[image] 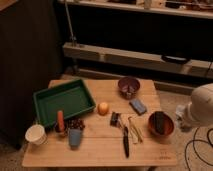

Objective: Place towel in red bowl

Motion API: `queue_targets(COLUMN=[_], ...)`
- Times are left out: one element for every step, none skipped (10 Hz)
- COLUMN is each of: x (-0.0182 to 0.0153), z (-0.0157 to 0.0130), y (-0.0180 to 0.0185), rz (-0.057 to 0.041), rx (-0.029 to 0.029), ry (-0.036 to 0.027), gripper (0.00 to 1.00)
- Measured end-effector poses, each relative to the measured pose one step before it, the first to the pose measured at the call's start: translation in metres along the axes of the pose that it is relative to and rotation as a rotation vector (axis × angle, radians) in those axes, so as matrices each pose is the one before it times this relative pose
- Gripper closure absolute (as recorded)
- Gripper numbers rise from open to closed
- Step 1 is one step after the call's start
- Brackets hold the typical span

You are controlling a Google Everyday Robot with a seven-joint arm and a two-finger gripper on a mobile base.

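1. Only one bulky white arm segment [202, 107] shows, at the right edge of the camera view and cut off by it.
2. A smaller pale joint section sits at its lower left side.
3. The gripper is in view; its jaws are closed.
4. The red bowl is just left of the jaws in the camera view.

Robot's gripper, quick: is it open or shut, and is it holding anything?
Gripper: in sight past the table's right edge, at the end of the white arm; shut; whether it holds anything cannot be told.
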Motion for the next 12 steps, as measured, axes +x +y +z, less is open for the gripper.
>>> queue_targets(x=[0.00519,0.00289,0.00168,0.00107,0.00121,0.00209,-0.00030,-0.00316,-0.00360,-0.00205,-0.00373,-0.00452], z=[0.01419,0.01348,0.01257,0.01530,0.01456,0.01090,0.00744,0.00377,-0.00010,-0.00093,0.00174,0.00225], y=[-0.00505,0.00129,0.00473,0.01011,0.00567,0.00049,0.00154,0.00738,0.00587,0.00173,0.00141,0.00492], rz=[0.03532,0.01719,0.00528,-0.00431,-0.00967,-0.00685,-0.01473,-0.02634,-0.02236,-0.01045,-0.01083,-0.01212], rx=[-0.05324,-0.03860,-0.02603,-0.03621,-0.03325,-0.01980,-0.01152,-0.01324,-0.01065,-0.00820,-0.01249,-0.00997], ry=[0.00480,0.00244,0.00067,0.00260,0.00297,0.00023,-0.00482,-0.00630,-0.00685,-0.00509,-0.00231,-0.00064], gripper=[1.00,1.00,1.00,1.00,1.00,1.00,1.00,1.00,1.00,1.00,1.00,0.99])
